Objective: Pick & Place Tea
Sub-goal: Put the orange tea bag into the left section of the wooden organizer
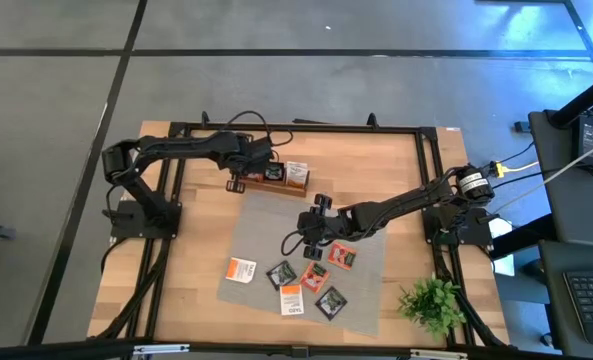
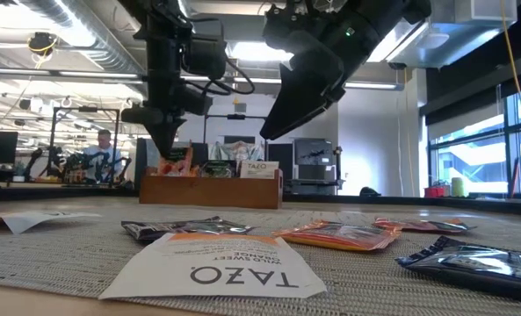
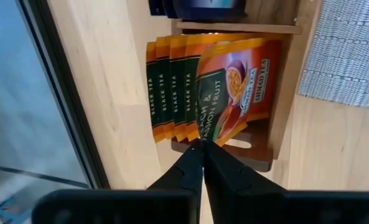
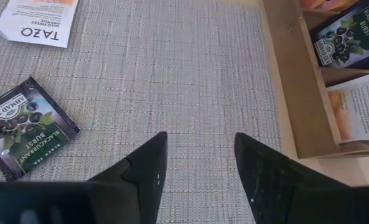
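A grey woven mat (image 1: 311, 255) covers the wooden table (image 1: 191, 260); an office shows beyond it. Loose tea sachets (image 1: 306, 280) lie on the mat's near part; others stand in the wooden tray (image 1: 276, 178) at its far edge. The left gripper (image 3: 203, 152), fingers together, pinches an orange sachet (image 3: 234, 87) over the tray's end compartment. The right gripper (image 4: 200, 155) hovers above mid-mat, fingers apart and empty.

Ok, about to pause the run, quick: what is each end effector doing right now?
Left end effector: closed, pinching an orange sachet at the tray.
Right end effector: open, empty, above the mat.
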Controlling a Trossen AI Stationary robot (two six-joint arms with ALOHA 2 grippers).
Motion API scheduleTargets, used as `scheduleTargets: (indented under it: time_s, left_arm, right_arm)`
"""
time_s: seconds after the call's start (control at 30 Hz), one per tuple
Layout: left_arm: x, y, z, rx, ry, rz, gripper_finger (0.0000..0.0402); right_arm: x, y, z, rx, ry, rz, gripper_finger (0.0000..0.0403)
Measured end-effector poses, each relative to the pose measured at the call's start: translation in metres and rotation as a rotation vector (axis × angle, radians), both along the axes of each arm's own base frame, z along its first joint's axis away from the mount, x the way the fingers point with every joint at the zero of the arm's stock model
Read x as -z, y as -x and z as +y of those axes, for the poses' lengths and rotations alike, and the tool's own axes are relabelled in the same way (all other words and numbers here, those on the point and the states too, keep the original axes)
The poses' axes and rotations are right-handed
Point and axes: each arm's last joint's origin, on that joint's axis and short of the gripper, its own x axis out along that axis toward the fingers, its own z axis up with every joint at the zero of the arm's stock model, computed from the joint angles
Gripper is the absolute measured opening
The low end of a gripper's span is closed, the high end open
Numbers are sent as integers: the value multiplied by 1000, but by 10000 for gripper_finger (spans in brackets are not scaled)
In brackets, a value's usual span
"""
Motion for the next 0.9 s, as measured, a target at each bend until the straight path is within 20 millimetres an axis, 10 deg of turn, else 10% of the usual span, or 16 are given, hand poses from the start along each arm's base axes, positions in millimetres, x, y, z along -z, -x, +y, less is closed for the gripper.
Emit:
scheduleTargets:
  time_s: [0.6,0.9]
  left_arm:
    - [-10,3,-7,-5,-166,47,119]
    - [-60,12,-34,-40,163,-447,136]
  right_arm:
    - [1,0,0,1,1,7,188]
    - [3,4,0,4,7,52,188]
